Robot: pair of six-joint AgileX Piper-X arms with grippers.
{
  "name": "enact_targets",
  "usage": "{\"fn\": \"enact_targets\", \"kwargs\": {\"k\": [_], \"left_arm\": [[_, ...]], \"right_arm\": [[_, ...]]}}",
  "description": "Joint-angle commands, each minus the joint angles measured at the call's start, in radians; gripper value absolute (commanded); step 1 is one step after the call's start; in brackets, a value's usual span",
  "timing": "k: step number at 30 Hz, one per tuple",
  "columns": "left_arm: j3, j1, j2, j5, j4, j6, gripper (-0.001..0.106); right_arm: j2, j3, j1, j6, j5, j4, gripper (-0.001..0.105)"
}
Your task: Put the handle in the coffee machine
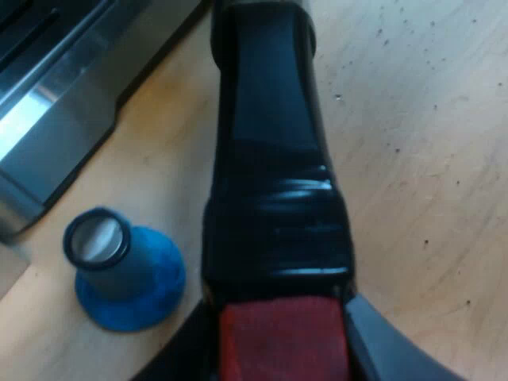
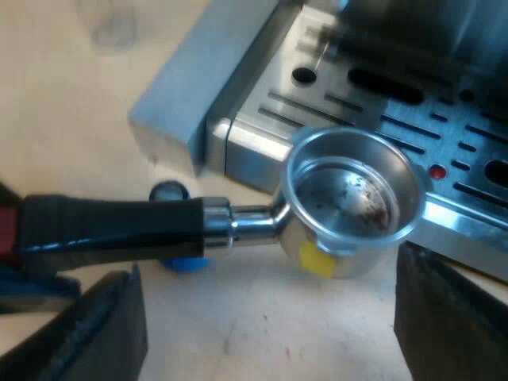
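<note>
Metal holder [image 2: 238, 224] sits level, its basket [image 2: 353, 194] open upward at the edge of the drip tray [image 2: 476, 135] of the espresso machine [image 1: 55, 103]. I cannot tell whether it touches the surface [image 1: 413, 159]. The left pincer [image 1: 283, 357] pinches the dark handle [image 1: 270, 159] at its red end. The right pincer [image 2: 270, 325] is spread near the basket, holding nothing. The basket holds only a few brown coffee specks. Gripped so far out, the holder may sag or twist when raised to the machine's front. A swing of the handle could topple the blue tamper [image 1: 127, 270] just beside it.
</note>
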Motion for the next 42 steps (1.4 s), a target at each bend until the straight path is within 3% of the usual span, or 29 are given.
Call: {"fn": "enact_targets", "kwargs": {"k": [1, 5, 6, 9, 13, 17, 19, 25, 30, 34, 42], "left_arm": [[-0.016, 0.012, 0.010, 0.072, -0.016, 0.006, 0.000], [-0.016, 0.028, 0.043, 0.074, -0.016, 0.016, 0.000], [-0.018, 0.035, 0.046, 0.074, -0.018, 0.029, 0.000], [-0.041, 0.093, 0.107, 0.082, -0.017, 0.065, 0.000], [-0.065, 0.133, 0.161, 0.101, -0.033, 0.085, 0.000], [-0.113, 0.145, 0.208, 0.095, -0.031, 0.129, 0.000], [-0.128, 0.145, 0.220, 0.095, -0.029, 0.137, 0.000], [-0.138, 0.145, 0.231, 0.095, -0.032, 0.152, 0.000], [-0.138, 0.145, 0.275, 0.090, -0.030, 0.198, 0.000], [-0.149, 0.145, 0.298, 0.065, -0.030, 0.232, 0.000], [-0.222, 0.145, 0.377, 0.072, -0.028, 0.248, 0.000]], "right_arm": [[-0.005, 0.051, 0.016, 0.005, 0.082, -0.123, 0.067], [-0.005, 0.100, 0.030, 0.005, 0.125, -0.213, 0.067], [-0.005, 0.187, 0.059, 0.005, 0.208, -0.408, 0.067], [0.001, 0.251, 0.077, 0.001, 0.295, -0.535, 0.067], [0.041, 0.294, 0.080, -0.040, 0.310, -0.675, 0.067], [0.108, 0.298, 0.074, -0.226, 0.311, -0.767, 0.067], [0.134, 0.298, 0.074, -0.272, 0.311, -0.796, 0.067], [0.155, 0.298, 0.074, -0.249, 0.307, -0.817, 0.067], [0.161, 0.298, 0.071, -0.214, 0.374, -0.896, 0.067], [0.191, 0.298, 0.065, -0.214, 0.452, -0.977, 0.067], [0.299, 0.295, 0.061, -0.253, 0.500, -1.179, 0.063]]}}
